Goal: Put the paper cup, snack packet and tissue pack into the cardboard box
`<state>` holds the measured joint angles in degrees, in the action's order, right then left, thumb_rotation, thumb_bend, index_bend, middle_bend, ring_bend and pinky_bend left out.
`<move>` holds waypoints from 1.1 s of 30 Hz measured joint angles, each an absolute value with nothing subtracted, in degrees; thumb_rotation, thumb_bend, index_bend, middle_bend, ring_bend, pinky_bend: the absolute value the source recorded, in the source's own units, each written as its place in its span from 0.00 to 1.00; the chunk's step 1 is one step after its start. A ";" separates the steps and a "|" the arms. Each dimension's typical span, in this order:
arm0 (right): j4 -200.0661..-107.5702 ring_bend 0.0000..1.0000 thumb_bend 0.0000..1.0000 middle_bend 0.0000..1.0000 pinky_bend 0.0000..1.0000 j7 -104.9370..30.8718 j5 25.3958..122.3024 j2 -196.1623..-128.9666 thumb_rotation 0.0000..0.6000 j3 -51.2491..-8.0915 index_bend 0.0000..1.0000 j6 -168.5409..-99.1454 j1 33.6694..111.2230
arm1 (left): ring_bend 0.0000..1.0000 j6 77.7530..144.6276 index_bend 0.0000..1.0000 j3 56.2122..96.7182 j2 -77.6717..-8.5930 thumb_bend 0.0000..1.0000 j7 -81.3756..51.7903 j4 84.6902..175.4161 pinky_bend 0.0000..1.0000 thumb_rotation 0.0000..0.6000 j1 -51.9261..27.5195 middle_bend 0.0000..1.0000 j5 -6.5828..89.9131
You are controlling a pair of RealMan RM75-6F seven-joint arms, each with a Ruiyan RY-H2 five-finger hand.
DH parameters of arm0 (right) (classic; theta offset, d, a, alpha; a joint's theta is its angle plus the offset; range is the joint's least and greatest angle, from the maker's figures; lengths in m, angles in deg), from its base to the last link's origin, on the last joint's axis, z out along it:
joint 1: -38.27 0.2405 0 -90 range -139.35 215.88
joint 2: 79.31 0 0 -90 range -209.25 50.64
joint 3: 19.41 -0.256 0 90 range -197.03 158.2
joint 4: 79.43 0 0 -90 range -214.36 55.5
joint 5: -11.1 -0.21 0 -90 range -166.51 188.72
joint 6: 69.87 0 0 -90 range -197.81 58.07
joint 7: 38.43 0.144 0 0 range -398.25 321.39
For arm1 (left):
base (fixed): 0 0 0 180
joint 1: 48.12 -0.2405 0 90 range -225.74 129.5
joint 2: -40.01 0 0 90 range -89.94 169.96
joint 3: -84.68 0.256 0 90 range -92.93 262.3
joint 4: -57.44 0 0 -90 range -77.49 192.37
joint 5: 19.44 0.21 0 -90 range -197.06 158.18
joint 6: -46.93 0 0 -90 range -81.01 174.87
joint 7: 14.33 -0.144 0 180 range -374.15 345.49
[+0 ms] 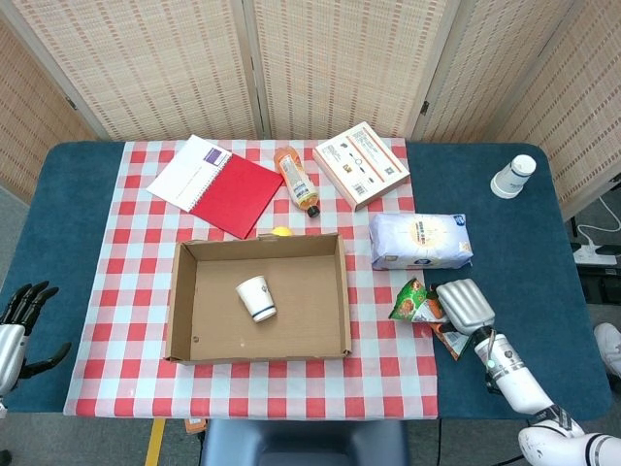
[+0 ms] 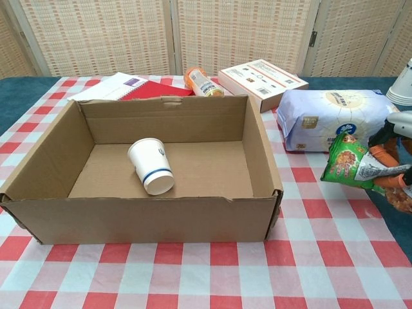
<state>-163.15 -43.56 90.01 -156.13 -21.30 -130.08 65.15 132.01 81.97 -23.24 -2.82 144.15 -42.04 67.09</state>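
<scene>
The right hand (image 1: 466, 303) pinches the green snack packet (image 1: 415, 303) clear of the checked cloth, just right of the cardboard box (image 1: 184, 311) and in front of the tissue pack (image 1: 420, 240). The left hand (image 1: 21, 325) rests at the desk's near left edge, fingers spread and holding nothing. The paper cup (image 1: 256, 297) already lies on its side inside the box, so I judge one of three items done; the packet is in transit and the tissue pack untouched. The box's right wall (image 2: 264, 167) stands between packet and floor, so it must be cleared from above; the box floor right of the cup has room
</scene>
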 measured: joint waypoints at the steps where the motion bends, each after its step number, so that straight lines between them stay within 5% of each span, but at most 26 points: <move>1: -164.27 0.55 0.29 0.55 0.74 -43.78 90.47 -155.51 1.00 -21.35 0.81 -130.64 65.01 | 0.00 132.04 0.15 81.96 -23.23 0.24 -2.77 144.17 0.28 1.00 -42.05 0.05 67.11; 10: -177.48 0.55 0.30 0.55 0.74 -48.41 93.63 -148.67 1.00 -24.24 0.81 -135.88 65.13 | 0.00 132.24 0.14 82.02 -23.07 0.24 -2.92 144.45 0.28 1.00 -42.12 0.05 67.35; 19: -189.62 0.58 0.30 0.56 0.77 -59.89 88.81 -144.94 1.00 -33.00 0.82 -133.93 71.97 | 0.00 132.07 0.14 81.93 -23.06 0.24 -3.75 145.12 0.29 1.00 -42.14 0.05 66.97; 33: -182.61 0.58 0.30 0.56 0.77 -62.41 78.41 -161.27 1.00 -41.12 0.81 -126.59 89.51 | 0.00 131.66 0.14 81.55 -23.06 0.24 -2.37 144.32 0.29 1.00 -42.06 0.05 66.16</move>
